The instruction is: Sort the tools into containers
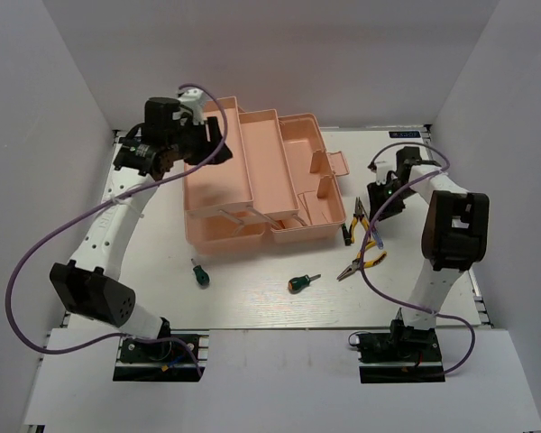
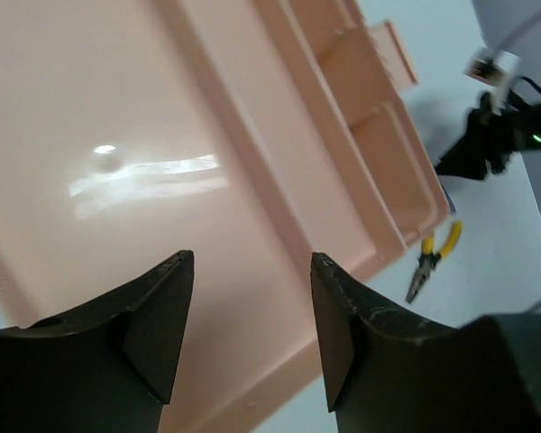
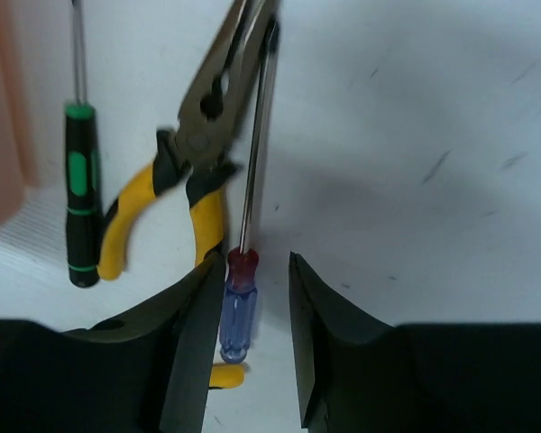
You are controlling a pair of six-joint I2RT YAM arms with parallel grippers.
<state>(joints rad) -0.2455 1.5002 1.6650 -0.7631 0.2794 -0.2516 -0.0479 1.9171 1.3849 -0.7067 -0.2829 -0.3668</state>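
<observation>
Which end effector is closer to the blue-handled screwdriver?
Right. The right end effector has the screwdriver handle showing between its open fingers. The left end effector hangs open over the toolbox lid, far across the table.

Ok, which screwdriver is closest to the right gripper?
The blue-handled screwdriver with the red collar, its handle between the right gripper's open fingers. The thin black-and-green screwdriver lies farther left, past the pliers.

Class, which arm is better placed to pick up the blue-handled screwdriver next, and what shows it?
Right. The right end effector, open, straddles the handle of the blue-handled screwdriver, beside the pliers. The left end effector, also open, hovers over the pink toolbox, away from that tool.
</observation>
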